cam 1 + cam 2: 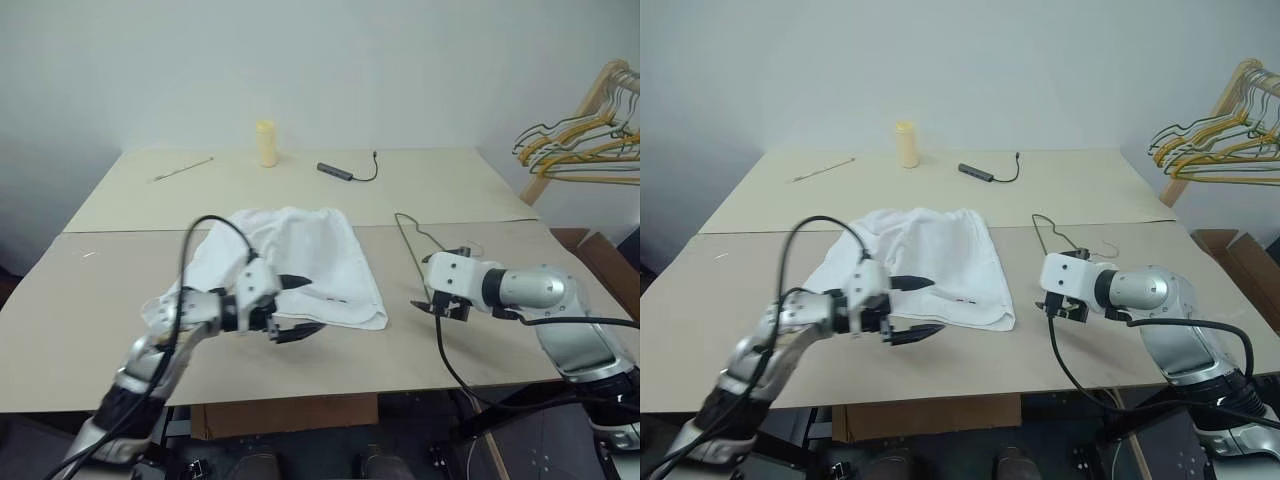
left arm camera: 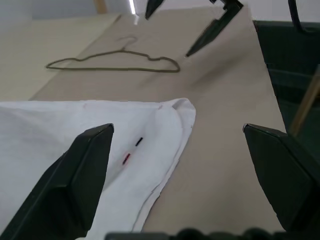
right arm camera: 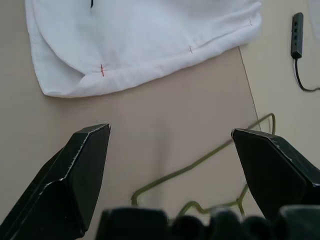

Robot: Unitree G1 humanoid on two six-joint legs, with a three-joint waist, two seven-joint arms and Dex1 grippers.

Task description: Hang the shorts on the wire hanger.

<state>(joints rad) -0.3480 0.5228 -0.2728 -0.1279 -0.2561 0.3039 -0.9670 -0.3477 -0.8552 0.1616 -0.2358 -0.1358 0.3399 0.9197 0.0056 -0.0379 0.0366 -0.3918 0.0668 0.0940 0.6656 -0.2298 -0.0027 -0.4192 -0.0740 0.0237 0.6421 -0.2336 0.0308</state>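
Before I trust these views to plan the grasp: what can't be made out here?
- wire hanger: in the head views the right hand and its arm cover much of it.
- shorts: the near left part is behind the left hand; the waistband can't be told.
- Thin stick on the far table: too small to identify.

Shorts near corner hidden behind left gripper, wire hanger partly hidden behind right gripper
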